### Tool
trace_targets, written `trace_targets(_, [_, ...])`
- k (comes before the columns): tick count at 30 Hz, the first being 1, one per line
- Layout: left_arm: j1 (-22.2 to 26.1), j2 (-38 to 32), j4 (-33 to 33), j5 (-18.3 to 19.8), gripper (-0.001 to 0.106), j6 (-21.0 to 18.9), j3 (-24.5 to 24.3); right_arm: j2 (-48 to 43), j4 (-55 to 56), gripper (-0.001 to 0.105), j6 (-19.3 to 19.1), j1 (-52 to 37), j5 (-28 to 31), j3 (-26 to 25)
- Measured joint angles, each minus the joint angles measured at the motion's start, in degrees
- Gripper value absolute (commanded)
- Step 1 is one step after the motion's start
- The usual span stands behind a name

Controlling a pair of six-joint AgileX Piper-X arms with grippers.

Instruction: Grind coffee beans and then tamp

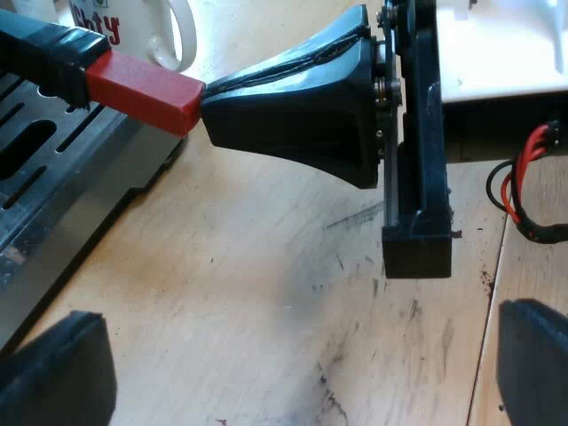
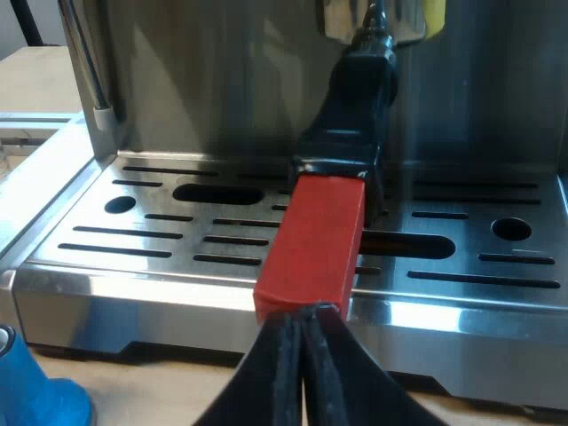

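The metal holder is locked into the espresso machine's front (image 2: 222, 80). Its dark handle (image 2: 355, 98) reaches out over the drip tray (image 2: 160, 235) and ends in red (image 2: 315, 240). My right gripper (image 2: 303, 318) is shut, with its two black fingers pressed together and their tips against the end face of the red end, not around it. In the left wrist view the right gripper (image 1: 213, 105) meets the red end (image 1: 142, 89) beside the drip tray (image 1: 53, 169). My left gripper (image 1: 293, 373) hangs open over the bare wooden table, fingers far apart, nothing between them. A blue tamper (image 2: 27, 395) stands below the tray's edge.
A white mug (image 1: 133, 27) with red lettering stands on the table by the machine, beyond the red end. The steam wand (image 2: 84, 62) hangs at the machine's side. A white object (image 1: 506, 44) lies behind the right arm. The scuffed wooden table (image 1: 266, 293) lies under my left gripper.
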Motion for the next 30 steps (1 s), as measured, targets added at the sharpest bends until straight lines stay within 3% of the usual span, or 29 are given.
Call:
trace_targets(20, [0.0,0.0,0.0,0.0,0.088,0.0,0.0,-0.1,8.2,0.004,0.0,6.9,4.9,-0.1])
trace_targets(30, [0.0,0.0,-1.2,0.0,0.088,0.0,0.0,-7.9,8.6,0.004,-1.8,9.2,8.2,-0.3])
